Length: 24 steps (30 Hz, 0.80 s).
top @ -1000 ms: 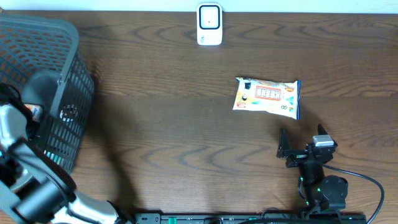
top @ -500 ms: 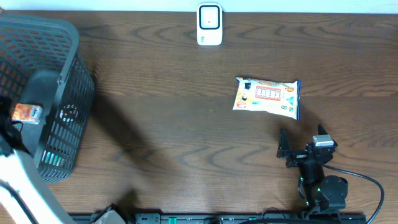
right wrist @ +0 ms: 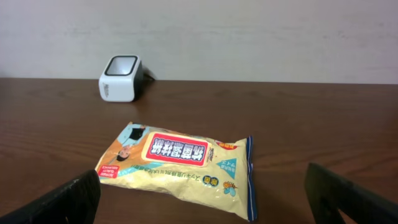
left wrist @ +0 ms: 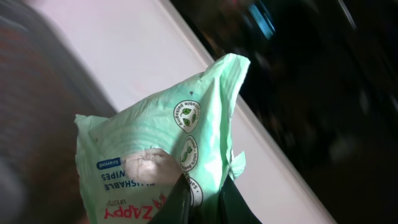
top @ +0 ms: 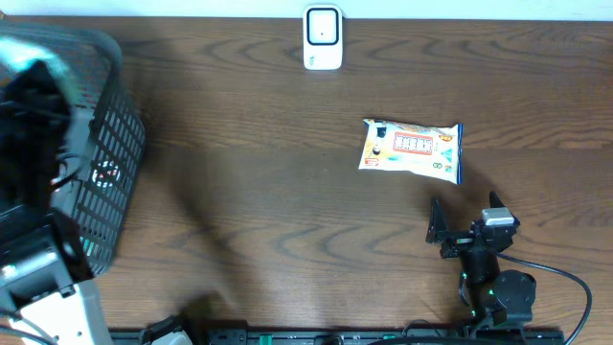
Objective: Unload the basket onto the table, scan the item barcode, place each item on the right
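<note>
Scanner (top: 323,36) at table's (top: 249,192) far edge, midway. Basket (top: 110,144) at left edge. Wipes pack (top: 412,150) right of centre (nearer front than scanner, well apart).

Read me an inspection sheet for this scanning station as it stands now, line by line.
Surface: dark wood-grain table.
Job's things: white scanner at the far edge; yellow wipes pack lying flat in front of the right arm; green wipes pack held up at the left.
Also for the job: grey mesh basket at the left end.
Grippers: left gripper shut on the green wipes pack; right gripper open, empty.
Cables: black cable looping by the right arm's base.
Surroundings: pale wall behind the table.
</note>
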{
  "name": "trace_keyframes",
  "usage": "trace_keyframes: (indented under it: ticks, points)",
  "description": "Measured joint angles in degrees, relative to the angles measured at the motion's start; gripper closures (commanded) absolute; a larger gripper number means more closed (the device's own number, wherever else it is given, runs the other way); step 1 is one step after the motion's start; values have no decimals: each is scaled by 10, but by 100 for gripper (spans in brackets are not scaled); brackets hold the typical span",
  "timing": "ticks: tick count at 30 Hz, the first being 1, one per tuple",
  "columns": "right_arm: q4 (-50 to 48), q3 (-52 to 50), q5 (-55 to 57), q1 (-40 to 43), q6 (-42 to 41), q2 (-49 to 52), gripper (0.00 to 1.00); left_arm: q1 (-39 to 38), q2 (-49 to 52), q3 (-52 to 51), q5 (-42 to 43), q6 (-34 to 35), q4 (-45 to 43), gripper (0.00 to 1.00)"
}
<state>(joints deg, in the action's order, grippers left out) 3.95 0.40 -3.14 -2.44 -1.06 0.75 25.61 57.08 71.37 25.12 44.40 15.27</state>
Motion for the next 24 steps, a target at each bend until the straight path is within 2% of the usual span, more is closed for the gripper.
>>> trace_keyframes:
  ticks: [5, 11, 20, 24]
  points:
    - [0, 0, 0, 0, 0, 0, 1, -145, 15, 0, 13, -70, -2, 93]
    - [0, 0, 0, 0, 0, 0, 1, -310, 101, 0, 13, -195, 26, 93]
    - [0, 0, 0, 0, 0, 0, 1, -449, 275, 0, -42, -290, 38, 92]
    - [0, 0, 0, 0, 0, 0, 1, -490, 344, 0, -56, -308, 24, 93]
